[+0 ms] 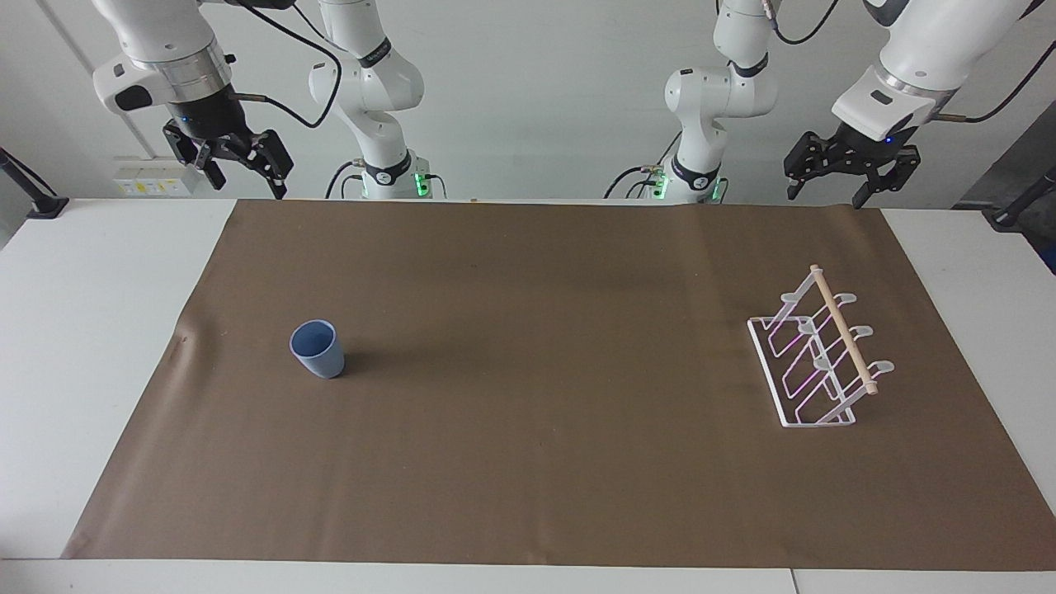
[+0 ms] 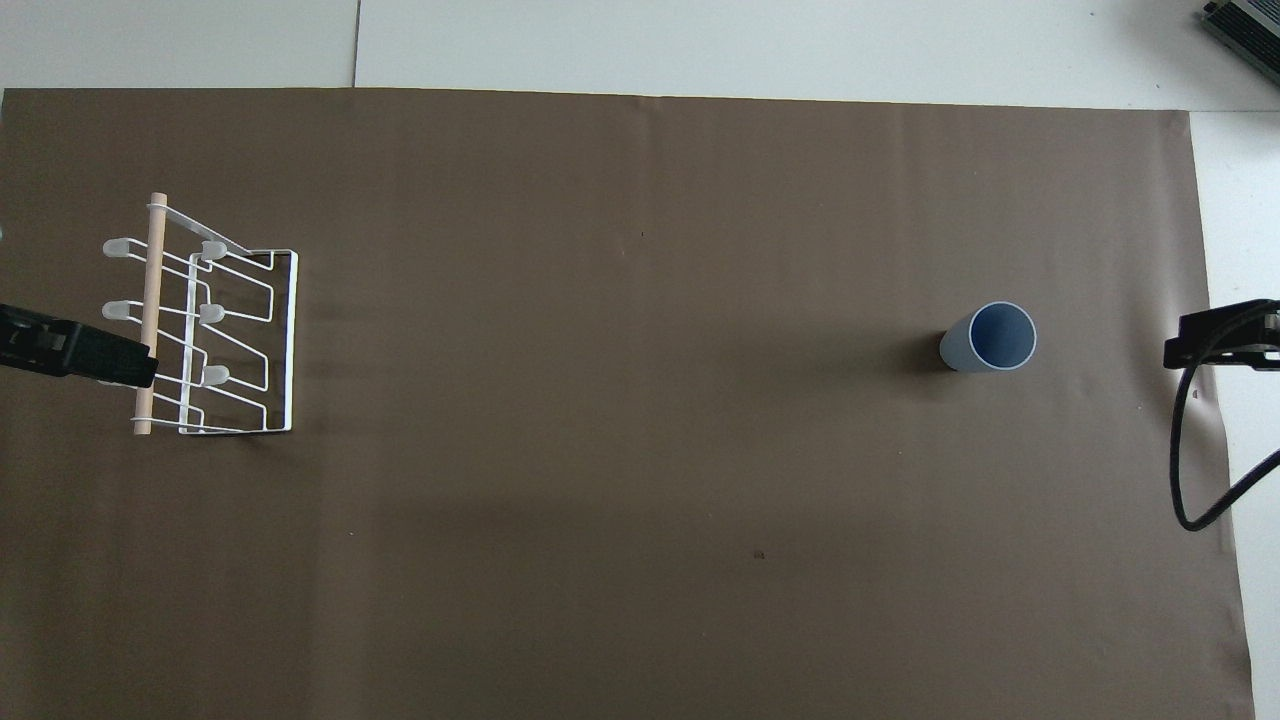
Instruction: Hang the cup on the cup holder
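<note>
2 arms hang raised at the robots' edge of the table, and neither holds anything. The left gripper (image 1: 851, 183) is up in the air over the robots' edge of the brown mat (image 1: 528, 462), at the left arm's end; its fingers stand wide apart, with nothing between them. The right gripper (image 1: 239, 169) hangs the same way near the mat's corner at the right arm's end, its fingers also spread wide and empty.

The cup (image 1: 318, 349) stands upright on the mat, mouth up, toward the right arm's end of the table. It is light blue and tapered, wider at the rim, with no handle. Nothing touches it.

The holder (image 1: 817, 355) sits on the mat toward the left arm's end, well apart from the cup. It is a white wire rack with looped prongs ending in flat rounded tips, and a pale wooden dowel (image 1: 841, 328) runs along its top. No cup hangs on any prong.

From overhead, only a dark tip of the left gripper (image 2: 75, 350) shows at the edge, overlapping the dowel (image 2: 152, 300) in that view, though it hangs well above it.
</note>
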### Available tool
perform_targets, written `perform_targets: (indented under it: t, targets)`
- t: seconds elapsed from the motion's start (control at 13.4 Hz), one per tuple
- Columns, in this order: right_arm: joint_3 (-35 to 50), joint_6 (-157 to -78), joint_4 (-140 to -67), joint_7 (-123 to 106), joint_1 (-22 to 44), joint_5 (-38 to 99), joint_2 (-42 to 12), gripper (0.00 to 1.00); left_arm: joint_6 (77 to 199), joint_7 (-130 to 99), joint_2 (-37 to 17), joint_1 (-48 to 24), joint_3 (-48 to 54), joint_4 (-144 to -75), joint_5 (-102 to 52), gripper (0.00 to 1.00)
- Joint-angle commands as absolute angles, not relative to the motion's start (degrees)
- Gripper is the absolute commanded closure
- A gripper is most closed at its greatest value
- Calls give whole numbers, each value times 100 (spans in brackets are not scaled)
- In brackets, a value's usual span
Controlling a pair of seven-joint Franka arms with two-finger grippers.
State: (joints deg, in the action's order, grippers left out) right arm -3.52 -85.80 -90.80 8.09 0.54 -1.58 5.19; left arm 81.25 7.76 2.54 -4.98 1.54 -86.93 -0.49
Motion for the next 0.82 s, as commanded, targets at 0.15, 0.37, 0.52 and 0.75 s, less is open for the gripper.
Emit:
perform_targets:
  t: [0.15,0.37,0.52,0.75]
  targets:
    - [-334,-8578,-9255,896,62,-229,668,0,8130,747,237,-545,149,-8552,0,0]
    - [-334,-8648,-9334,941,70,-229,712,0,8112,747,167,-536,158,-8429,0,0]
    - [-325,-8631,-9404,897,70,-229,747,0,8138,756,184,-501,158,-8437,26,0]
    - [-334,-8666,-9413,774,62,-220,747,0,8139,773,228,-510,158,-8525,62,0]
